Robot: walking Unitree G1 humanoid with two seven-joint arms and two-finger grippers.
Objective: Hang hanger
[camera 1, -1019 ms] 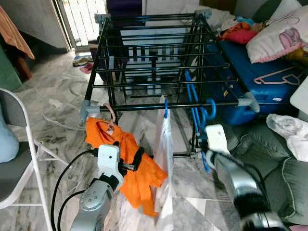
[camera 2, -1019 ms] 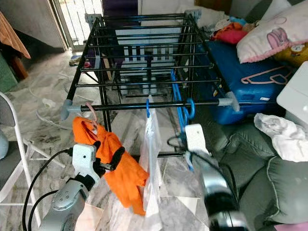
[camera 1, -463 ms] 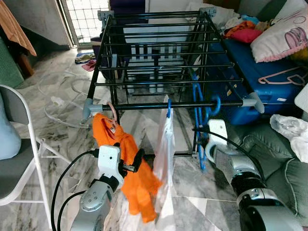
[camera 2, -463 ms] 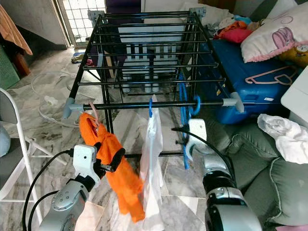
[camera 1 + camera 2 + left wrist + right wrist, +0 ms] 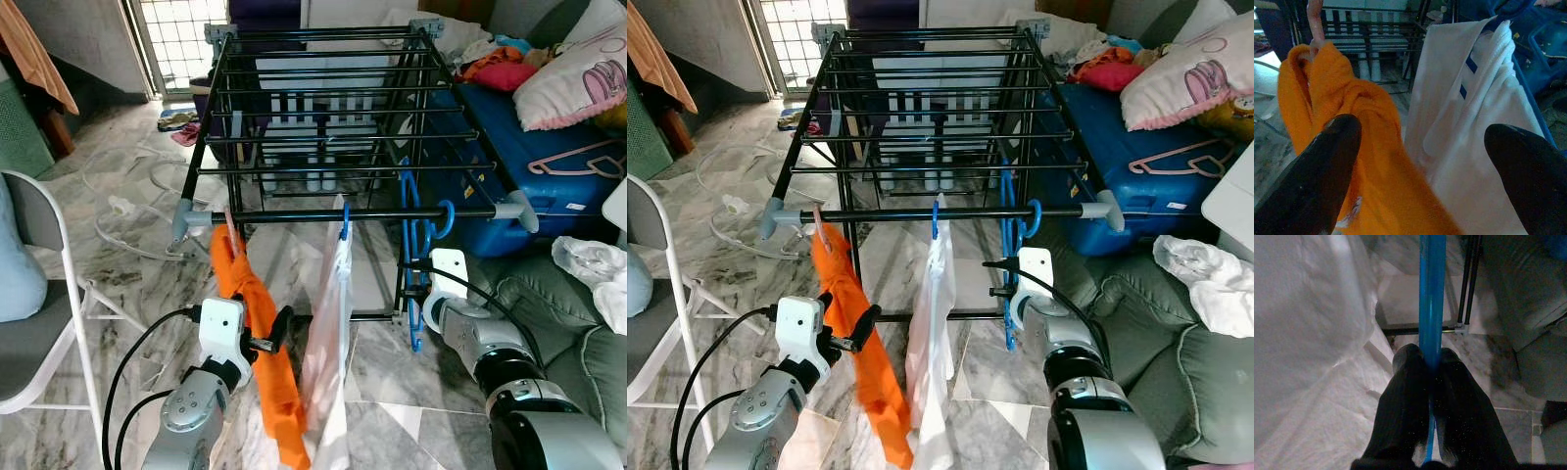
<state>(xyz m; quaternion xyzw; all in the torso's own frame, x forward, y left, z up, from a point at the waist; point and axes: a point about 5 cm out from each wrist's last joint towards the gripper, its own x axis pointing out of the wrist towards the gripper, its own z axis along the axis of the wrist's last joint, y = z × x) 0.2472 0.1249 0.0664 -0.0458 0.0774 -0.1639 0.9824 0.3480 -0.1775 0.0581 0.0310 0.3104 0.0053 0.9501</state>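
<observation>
With my right tool (image 5: 1431, 363) pinching the blue hanger (image 5: 410, 257), already hooked on the rack's front bar (image 5: 382, 214), and my left tool (image 5: 1420, 161) spread, I judge releasing comes next.

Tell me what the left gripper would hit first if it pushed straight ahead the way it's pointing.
Probably the orange garment: the open left gripper has it right ahead between its fingers, with the white garment just beside. Depth is unclear, so which cloth touches first is uncertain.
</observation>
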